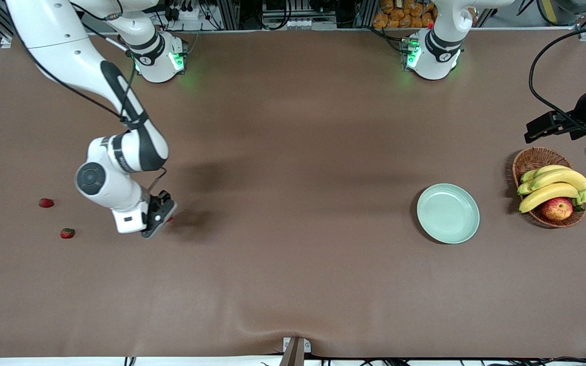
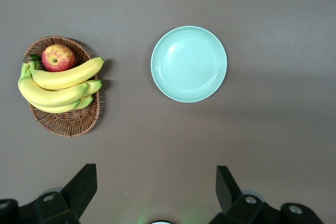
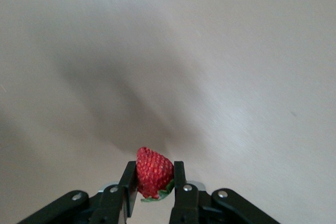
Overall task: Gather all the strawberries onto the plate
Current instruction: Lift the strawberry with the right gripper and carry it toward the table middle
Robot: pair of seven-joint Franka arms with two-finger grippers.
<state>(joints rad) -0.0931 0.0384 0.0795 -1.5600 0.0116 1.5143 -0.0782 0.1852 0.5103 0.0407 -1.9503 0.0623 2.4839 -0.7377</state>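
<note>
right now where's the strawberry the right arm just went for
It is pinched in the shut right gripper, a strawberry over the table toward the right arm's end, beside the two loose strawberries and far from the plate.

Place: robot lab
Evidence: two arm bases [image 1: 156, 61] bolted on a brown table [image 1: 293, 284]; cables and metal framing above it

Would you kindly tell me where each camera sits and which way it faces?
Front view: high across the table, facing both arms' bases; right gripper low over the brown tabletop.
Left wrist view: looks down on the pale mint-green round plate; open fingers show.
Right wrist view: fingers clamp a small red strawberry.
Shared: front and left wrist views show the plate.
</note>
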